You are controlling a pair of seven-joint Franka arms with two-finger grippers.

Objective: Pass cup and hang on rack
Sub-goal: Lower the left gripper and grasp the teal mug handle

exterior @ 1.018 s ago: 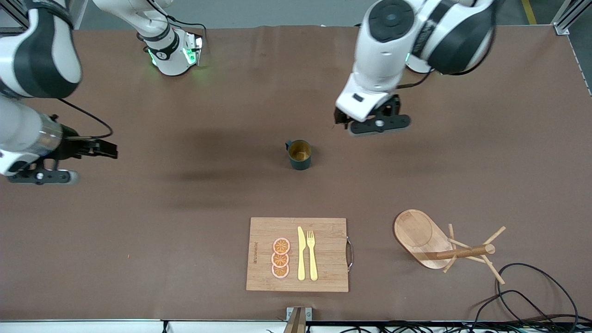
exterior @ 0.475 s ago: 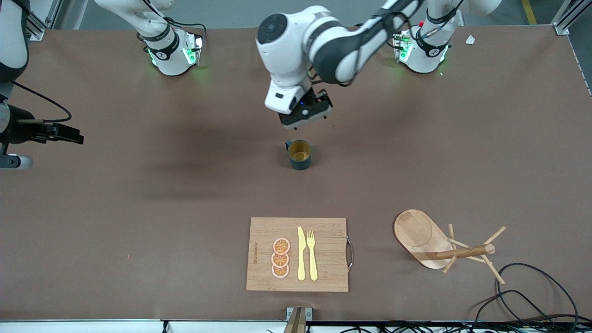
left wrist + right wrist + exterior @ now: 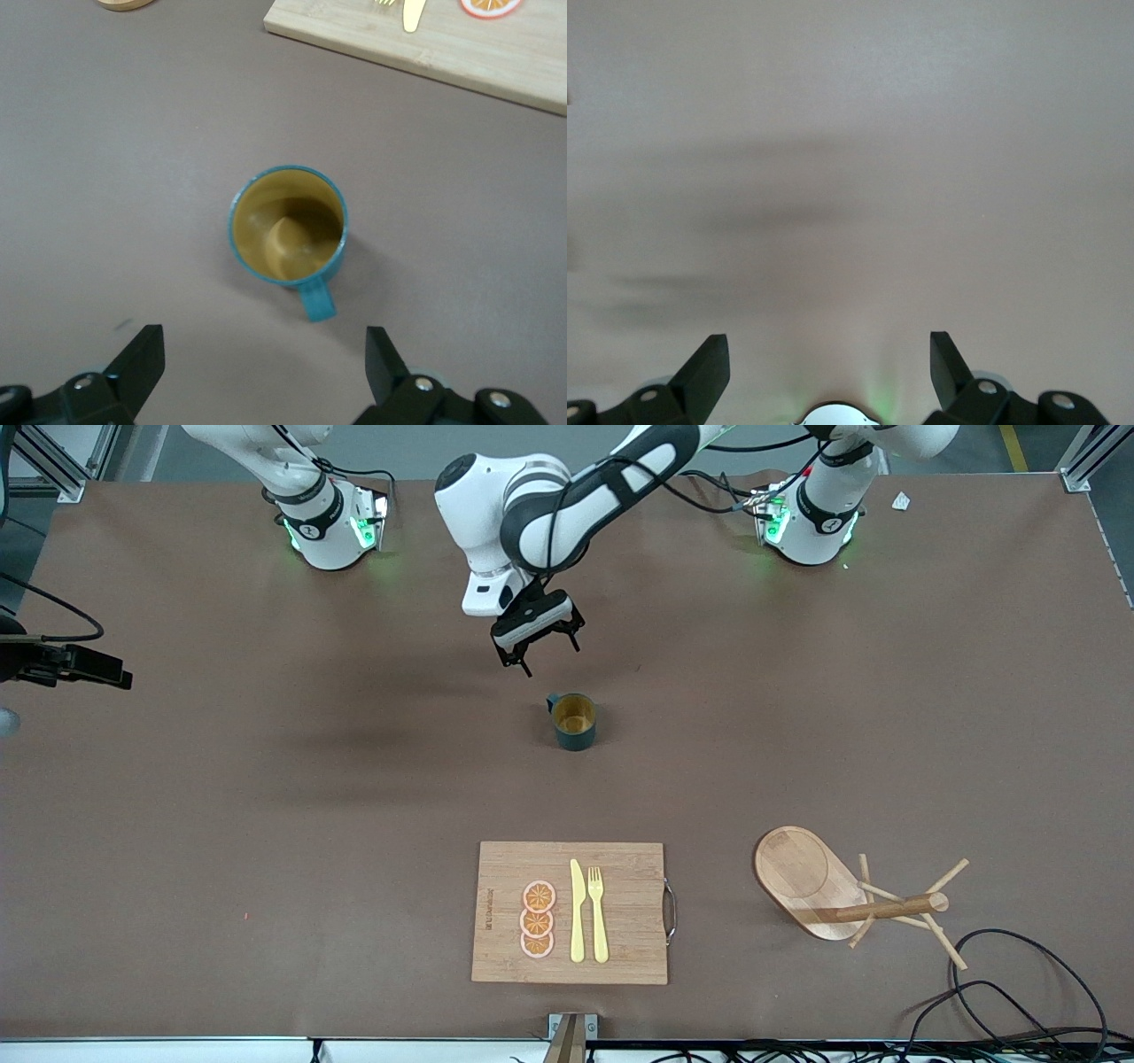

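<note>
Left gripper [image 3: 537, 644]: jaws spread wide, empty, poised above the bench just short of the cup [image 3: 575, 722]. The cup stands upright mid-bench, likely light, rigid, smooth; grip across the rim, handle clear. Right gripper [image 3: 830, 363]: jaws released, waiting.

The left gripper [image 3: 538, 640] hangs over the surface's middle, jaws spread wide; the right gripper [image 3: 830, 367], jaws likewise wide, waits at the right arm's end.

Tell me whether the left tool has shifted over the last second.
Yes. The left tool swung toward the right arm's end, up to the unmoved cup, and hangs open above the table just short of it.
</note>
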